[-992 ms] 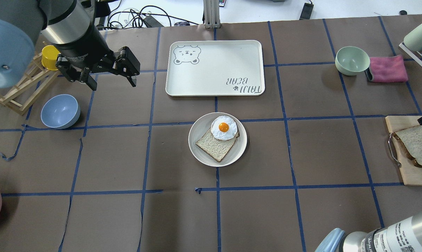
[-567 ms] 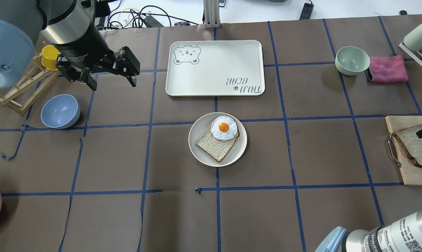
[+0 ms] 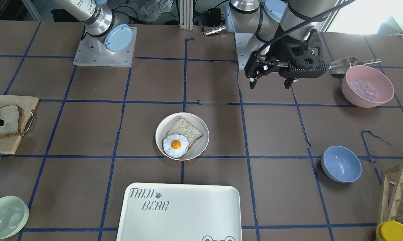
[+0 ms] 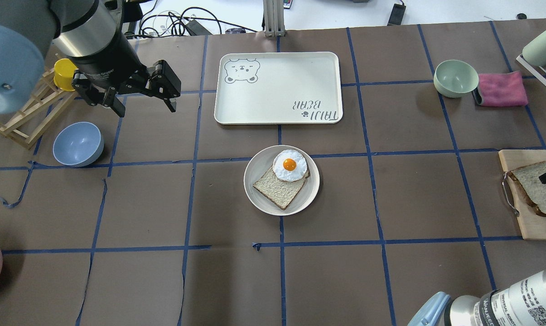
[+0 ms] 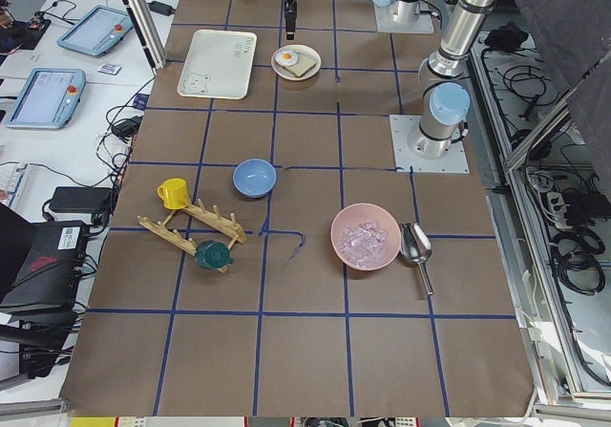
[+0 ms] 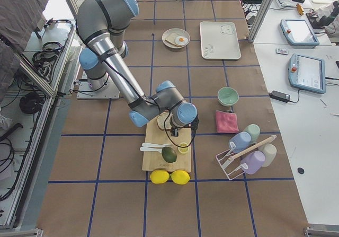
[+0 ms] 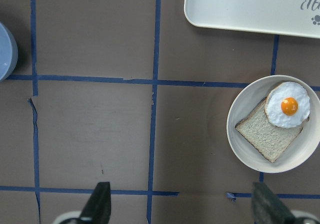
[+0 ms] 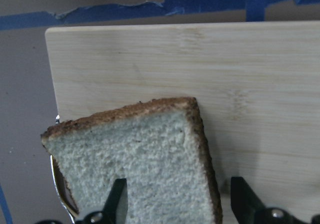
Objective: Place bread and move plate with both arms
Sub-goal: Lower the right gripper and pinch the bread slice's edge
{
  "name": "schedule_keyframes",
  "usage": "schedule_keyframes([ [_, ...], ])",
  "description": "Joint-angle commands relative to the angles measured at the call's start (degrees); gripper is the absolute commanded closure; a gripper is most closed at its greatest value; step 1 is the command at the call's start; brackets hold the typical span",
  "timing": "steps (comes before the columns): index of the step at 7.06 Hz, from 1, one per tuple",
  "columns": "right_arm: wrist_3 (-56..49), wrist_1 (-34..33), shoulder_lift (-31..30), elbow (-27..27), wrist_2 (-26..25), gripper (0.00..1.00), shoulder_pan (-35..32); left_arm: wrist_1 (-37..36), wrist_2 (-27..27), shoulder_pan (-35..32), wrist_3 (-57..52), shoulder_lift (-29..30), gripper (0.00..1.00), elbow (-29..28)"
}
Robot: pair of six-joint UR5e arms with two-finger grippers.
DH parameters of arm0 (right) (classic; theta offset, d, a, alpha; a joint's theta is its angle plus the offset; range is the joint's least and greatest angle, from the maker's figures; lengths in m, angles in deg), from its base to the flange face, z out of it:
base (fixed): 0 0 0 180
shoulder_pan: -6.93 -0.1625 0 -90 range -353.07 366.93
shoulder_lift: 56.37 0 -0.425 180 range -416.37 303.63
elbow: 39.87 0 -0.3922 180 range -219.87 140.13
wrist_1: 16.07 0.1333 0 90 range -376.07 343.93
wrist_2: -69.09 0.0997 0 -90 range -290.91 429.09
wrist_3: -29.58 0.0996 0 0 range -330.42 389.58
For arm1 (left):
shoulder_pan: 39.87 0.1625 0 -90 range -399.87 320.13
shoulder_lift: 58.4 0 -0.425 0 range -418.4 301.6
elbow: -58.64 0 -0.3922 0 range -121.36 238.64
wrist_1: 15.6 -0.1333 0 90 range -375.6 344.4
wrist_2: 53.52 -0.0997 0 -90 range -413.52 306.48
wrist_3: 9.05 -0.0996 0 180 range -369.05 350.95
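Handling: I judge the bread [image 8: 135, 154] light, soft and easily crushed; its brown crust looks the firmest part, so I would pinch there, gently.
Bread position: flat on the wooden cutting board [image 4: 533, 226], at 3 o'clock from the plate [image 4: 310, 192] on my overhead view, well apart from it.
Grasp, right: the right gripper [image 8: 181, 204] is spread wide, grasping nothing; one finger sits over the crumb, the other over bare board, the crusted edge between them.
Grasp, left: the left gripper [image 4: 144, 107] is likewise released, hanging above the table at 10 o'clock from the plate.
Plate handling: stiff, smooth, probably slippery; I would take its raised rim and keep it level, since the fried egg [image 4: 289, 165] could slide.
Counts: two slices (the bread, a tanner slice [image 4: 277, 188] on the plate), one fried egg, one plate, one tray [image 4: 277, 90], three bowls: blue bowl [image 4: 78, 144], green bowl [image 4: 455, 78], pink bowl [image 3: 367, 86].
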Motion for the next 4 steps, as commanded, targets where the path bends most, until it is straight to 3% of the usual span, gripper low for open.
schedule_keyframes([
  [1,-0.1,-0.1,0.1,-0.2,-0.3,0.45,0.0,0.0,0.1,0.0,0.0,0.0,0.00,0.0],
  [4,-0.2,-0.1,0.1,-0.3,-0.2,0.73,0.0,0.0,0.1,0.1,0.0,0.0,0.00,0.0],
])
